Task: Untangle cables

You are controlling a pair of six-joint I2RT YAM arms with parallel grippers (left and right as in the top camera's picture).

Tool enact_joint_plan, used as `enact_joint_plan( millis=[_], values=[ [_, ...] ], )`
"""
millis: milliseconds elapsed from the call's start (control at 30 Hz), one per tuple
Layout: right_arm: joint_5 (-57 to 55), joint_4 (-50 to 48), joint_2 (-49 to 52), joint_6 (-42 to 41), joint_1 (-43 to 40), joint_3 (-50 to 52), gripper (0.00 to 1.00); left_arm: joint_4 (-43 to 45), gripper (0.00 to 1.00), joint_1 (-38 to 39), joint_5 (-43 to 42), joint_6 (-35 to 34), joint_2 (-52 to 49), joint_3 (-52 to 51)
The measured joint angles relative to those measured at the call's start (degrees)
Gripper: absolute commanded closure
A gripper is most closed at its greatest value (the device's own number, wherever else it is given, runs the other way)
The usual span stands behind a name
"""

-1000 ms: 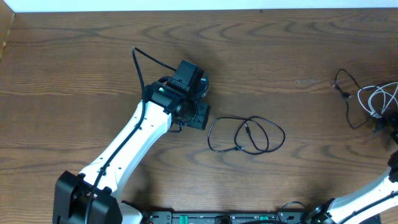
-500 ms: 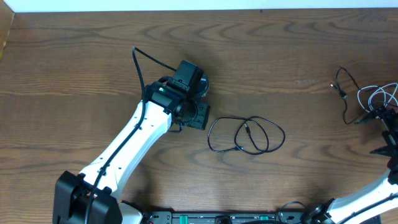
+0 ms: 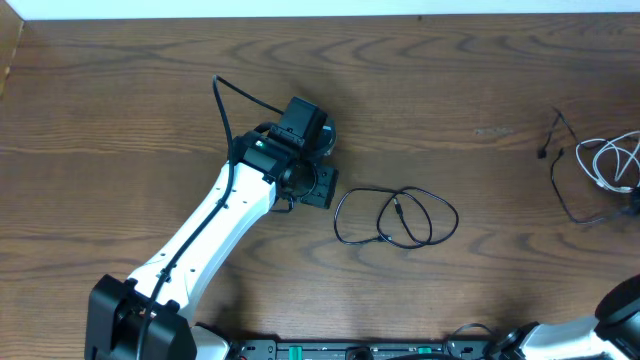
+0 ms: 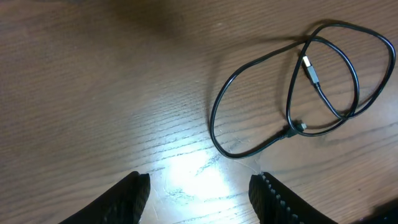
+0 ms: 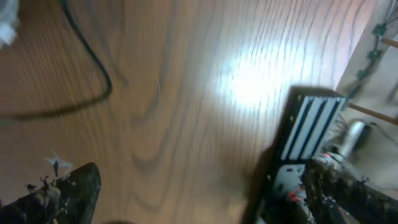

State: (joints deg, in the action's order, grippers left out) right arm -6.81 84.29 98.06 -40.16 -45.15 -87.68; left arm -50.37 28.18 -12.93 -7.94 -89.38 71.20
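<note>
A thin black cable (image 3: 395, 217) lies in overlapping loops on the table's middle; it also shows in the left wrist view (image 4: 311, 81) with its plugs inside the loops. My left gripper (image 3: 322, 187) is open and empty just left of it, fingers apart (image 4: 199, 193) over bare wood. At the right edge lie a coiled white cable (image 3: 612, 160) and a second thin black cable (image 3: 560, 185). My right gripper (image 5: 205, 199) is open and empty; its view is blurred, with a black cable (image 5: 93, 93) at the upper left.
The left arm (image 3: 200, 240) runs from the front left to the table's middle. The right arm (image 3: 620, 305) shows only at the front right corner. A black-and-white unit (image 5: 305, 143) is at the table edge in the right wrist view.
The right gripper has drawn back out of the overhead view at the right edge. The thin black cable at the right has shifted a little to the right. The left arm has not moved.
</note>
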Motion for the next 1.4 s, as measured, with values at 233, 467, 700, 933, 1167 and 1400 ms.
enact_joint_plan(
  millis=[233, 467, 700, 933, 1167, 1400],
  values=[
    [5.51, -4.5, -0.42, 8.52, 1.11, 0.0, 0.01, 0.37, 0.48, 0.0, -0.02, -0.24, 0.0, 0.0],
    [20.9, -6.58, -0.42, 25.03, 10.73, 0.0, 0.01, 2.51, 0.48, -0.31, 0.22, -3.52, 0.04, 0.0],
    [25.09, -8.7, -0.42, 34.1, 26.21, 0.13, 0.01, 1.4, 0.48, -4.74, 4.2, -9.64, 3.37, 0.0],
    [24.83, -15.54, -0.42, 36.46, 43.54, 6.08, 0.01, -2.73, 0.47, -11.56, 6.75, -15.08, 5.6, 0.0],
    [24.83, -31.54, -0.42, 32.54, 57.96, 17.31, 0.01, -4.81, 0.47, -17.2, 7.08, -18.01, 5.6, 0.0],
    [17.49, -43.25, -0.35, 28.92, 72.48, 21.81, 0.01, -5.35, 0.47, -17.64, 6.88, -18.93, 5.6, 0.0]
  ],
)
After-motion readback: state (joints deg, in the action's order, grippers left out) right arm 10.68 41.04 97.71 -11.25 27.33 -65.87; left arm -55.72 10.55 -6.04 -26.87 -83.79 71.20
